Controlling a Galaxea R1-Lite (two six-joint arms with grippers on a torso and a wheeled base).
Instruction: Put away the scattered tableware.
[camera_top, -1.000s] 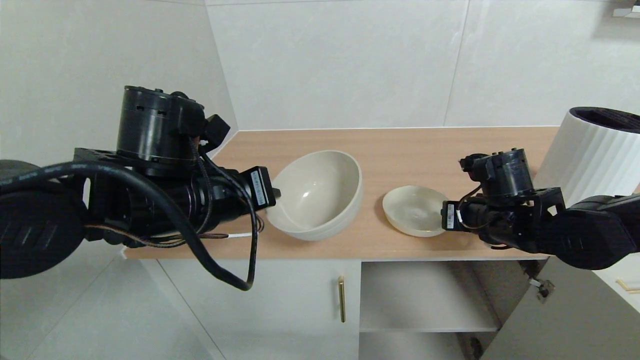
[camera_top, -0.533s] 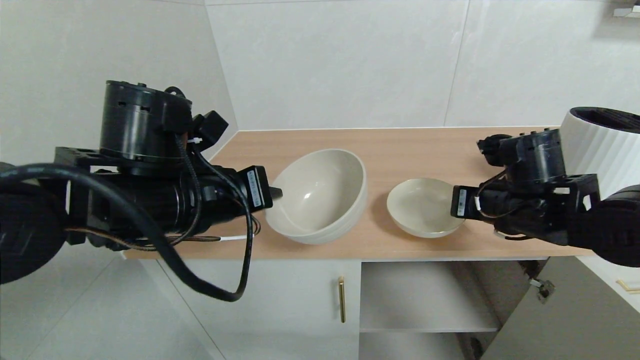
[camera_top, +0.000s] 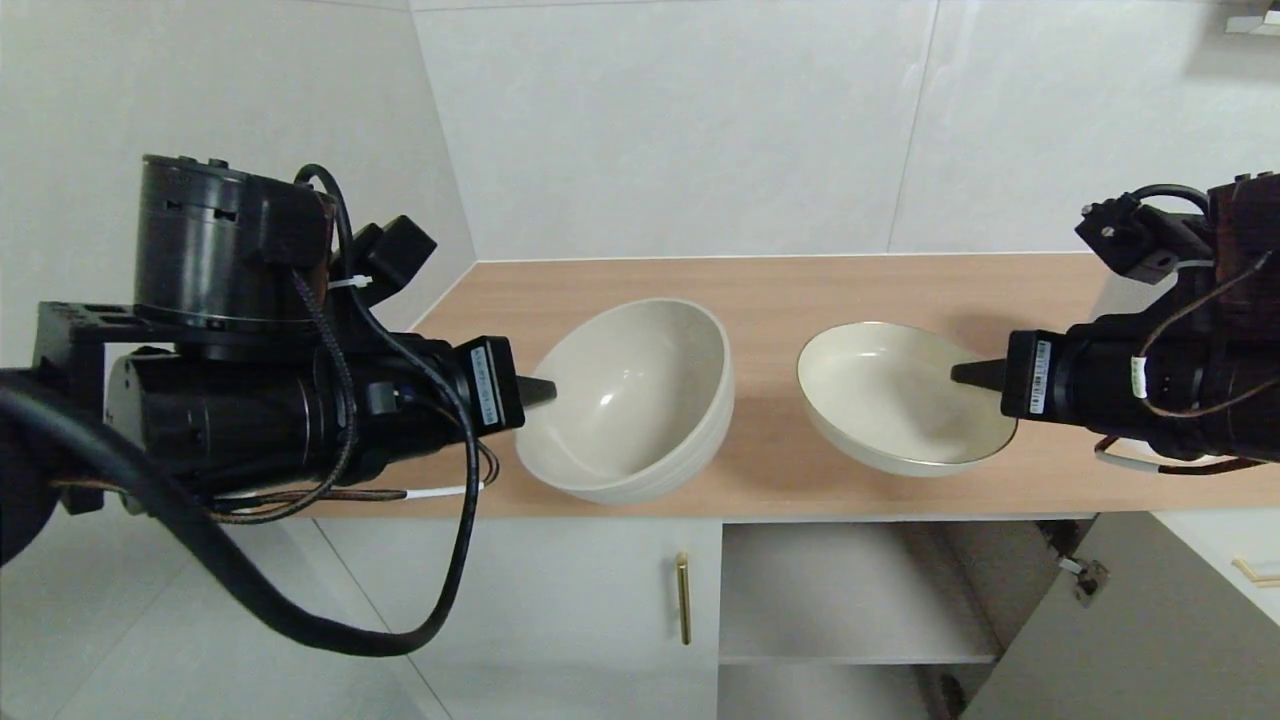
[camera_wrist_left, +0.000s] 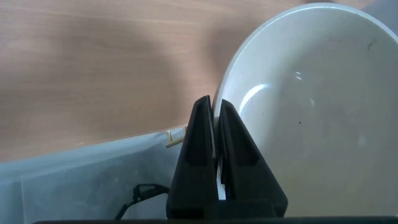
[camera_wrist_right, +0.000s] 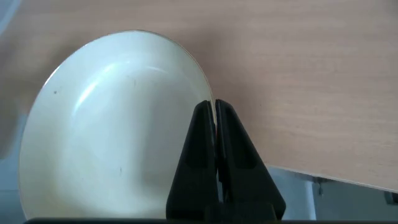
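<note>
Left gripper (camera_top: 538, 390) sits left of centre in the head view, fingers pinched tight on the near-left rim of the large bowl (camera_top: 640, 400). In the left wrist view the gripper (camera_wrist_left: 216, 112) has the rim clamped between both fingers, one inside the bowl (camera_wrist_left: 311, 118) and one outside. The bowl is cream, deep, and tilted with its opening facing up and toward the camera. It fills the centre of the head view, and its lower edge sits just short of the front edge of the counter (camera_top: 800, 285).

Right gripper (camera_top: 968, 373) sits right of centre, closed on the right-hand rim of the shallow bowl (camera_top: 890, 395). The right wrist view shows the same: the gripper (camera_wrist_right: 214, 115) holds the thin rim between its fingers, with the bowl (camera_wrist_right: 112, 143) spreading into the left half of the frame. This bowl is cream, wide and low, tilted toward the camera. It looks raised off the wood, with a shadow on the counter behind it.

The two bowls are apart, with a strip of bare counter between them.

Light wooden counter against a white tiled wall (camera_top: 680, 120). Bottom of the head view: a white cabinet with a gold handle (camera_top: 683, 598) at lower centre and an open shelf (camera_top: 850, 600) just right of it.
</note>
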